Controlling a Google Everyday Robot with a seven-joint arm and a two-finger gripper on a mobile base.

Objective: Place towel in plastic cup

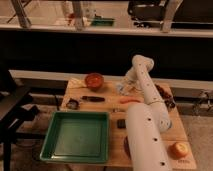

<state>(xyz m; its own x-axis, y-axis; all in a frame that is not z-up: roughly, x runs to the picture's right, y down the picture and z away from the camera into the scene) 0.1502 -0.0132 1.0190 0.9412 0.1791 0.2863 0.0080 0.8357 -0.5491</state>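
A red-orange plastic cup point(93, 80) stands at the back of the wooden table point(115, 150). A pale crumpled towel point(75, 83) lies just left of it, near the table's back left corner. My white arm point(145, 125) reaches from the front right up over the table. My gripper point(123, 89) hangs low at the back middle of the table, to the right of the cup and apart from both cup and towel.
A green tray point(77, 135) fills the front left. A dark utensil point(93, 99), a small dark object point(73, 104), an orange stick-like item point(130, 100), a black block point(121, 123), an orange fruit point(179, 150) and dark items point(165, 95) lie on the table.
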